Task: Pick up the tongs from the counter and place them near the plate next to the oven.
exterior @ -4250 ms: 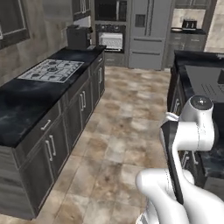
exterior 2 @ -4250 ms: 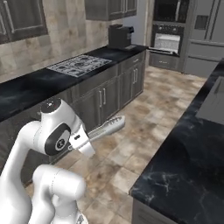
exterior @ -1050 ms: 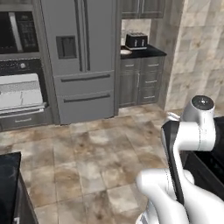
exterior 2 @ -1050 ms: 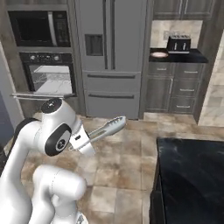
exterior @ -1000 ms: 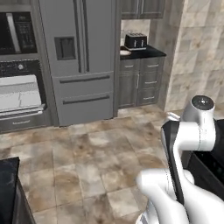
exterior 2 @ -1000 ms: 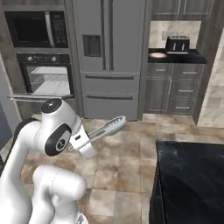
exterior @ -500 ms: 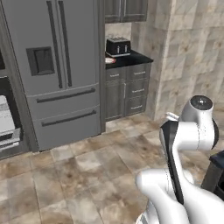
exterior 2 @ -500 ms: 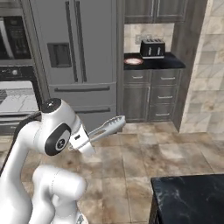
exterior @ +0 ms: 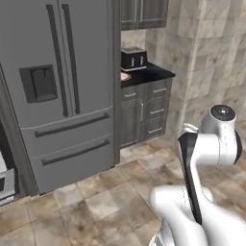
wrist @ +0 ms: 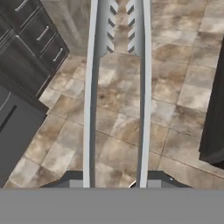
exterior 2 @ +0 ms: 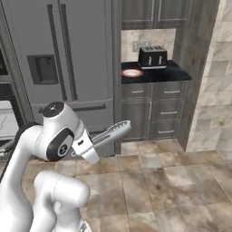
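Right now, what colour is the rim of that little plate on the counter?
Orange-red around a white centre; the plate shows best in the right base view.

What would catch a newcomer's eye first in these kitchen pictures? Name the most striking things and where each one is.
First, the silvery tongs sticking out of the white arm's shut gripper, held above the tiled floor. Next, the tall grey refrigerator on the left. Beside it, on a short black counter, sit a red-rimmed plate and a black toaster.
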Controlling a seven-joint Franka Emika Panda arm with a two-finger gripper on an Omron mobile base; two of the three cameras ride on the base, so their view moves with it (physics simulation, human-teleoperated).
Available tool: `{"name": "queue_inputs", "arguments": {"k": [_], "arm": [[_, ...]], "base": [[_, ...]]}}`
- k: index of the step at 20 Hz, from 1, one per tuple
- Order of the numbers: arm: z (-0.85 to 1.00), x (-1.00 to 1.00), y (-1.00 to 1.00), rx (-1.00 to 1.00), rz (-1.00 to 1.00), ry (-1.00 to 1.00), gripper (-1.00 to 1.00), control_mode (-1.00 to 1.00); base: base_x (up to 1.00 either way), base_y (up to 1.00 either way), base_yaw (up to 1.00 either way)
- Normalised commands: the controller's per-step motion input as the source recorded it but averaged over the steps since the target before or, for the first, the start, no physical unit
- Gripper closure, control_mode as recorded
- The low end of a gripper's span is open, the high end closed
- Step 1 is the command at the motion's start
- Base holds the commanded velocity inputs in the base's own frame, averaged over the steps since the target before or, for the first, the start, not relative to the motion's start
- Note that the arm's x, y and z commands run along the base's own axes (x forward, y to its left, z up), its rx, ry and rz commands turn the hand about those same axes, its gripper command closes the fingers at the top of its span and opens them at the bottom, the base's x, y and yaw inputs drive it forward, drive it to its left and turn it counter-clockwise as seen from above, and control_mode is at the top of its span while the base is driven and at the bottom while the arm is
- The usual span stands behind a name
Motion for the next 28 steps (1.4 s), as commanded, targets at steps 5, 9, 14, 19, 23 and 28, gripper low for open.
{"name": "queue_inputs", "arguments": {"k": [5,9,14,19,23,28], "arm": [[0.0,0.0,0.0,0.0,0.0,0.0,1.0,1.0],[0.0,0.0,0.0,0.0,0.0,0.0,1.0,1.0],[0.0,0.0,0.0,0.0,0.0,0.0,1.0,1.0],[0.0,0.0,0.0,0.0,0.0,0.0,1.0,1.0],[0.0,0.0,0.0,0.0,0.0,0.0,1.0,1.0],[0.0,0.0,0.0,0.0,0.0,0.0,1.0,1.0]], "base": [[1.0,-0.03,0.0],[1.0,-0.25,0.06],[1.0,-0.57,0.1],[1.0,-0.89,0.01],[1.0,-0.72,0.03],[0.95,-0.49,0.1]]}}
